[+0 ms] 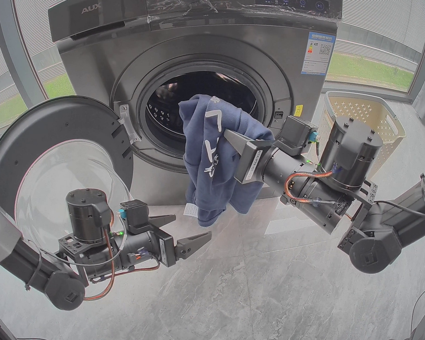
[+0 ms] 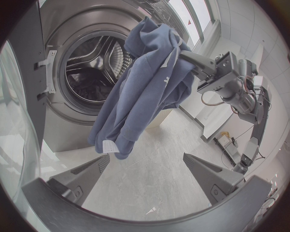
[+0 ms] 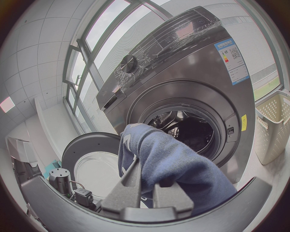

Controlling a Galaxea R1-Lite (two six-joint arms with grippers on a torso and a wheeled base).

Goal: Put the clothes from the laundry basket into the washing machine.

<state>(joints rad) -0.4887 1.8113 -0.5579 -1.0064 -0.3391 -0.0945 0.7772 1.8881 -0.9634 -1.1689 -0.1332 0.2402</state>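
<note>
A blue sweatshirt (image 1: 212, 158) with white print hangs in front of the washing machine's round opening (image 1: 200, 109). My right gripper (image 1: 232, 138) is shut on its upper right side, holding it off the floor. The same garment (image 2: 145, 87) hangs ahead in the left wrist view, and it drapes over my right fingers (image 3: 130, 184) in the right wrist view. My left gripper (image 1: 194, 230) stands open low at the left, below and left of the hanging sweatshirt, with nothing between its fingers (image 2: 211, 175). Dark cloth (image 2: 87, 87) lies inside the drum.
The machine's door (image 1: 56, 157) is swung fully open to the left, just behind my left arm. A cream laundry basket (image 1: 384, 121) stands on the floor to the right of the machine, behind my right arm. Pale tiled floor (image 1: 237, 280) lies open in front.
</note>
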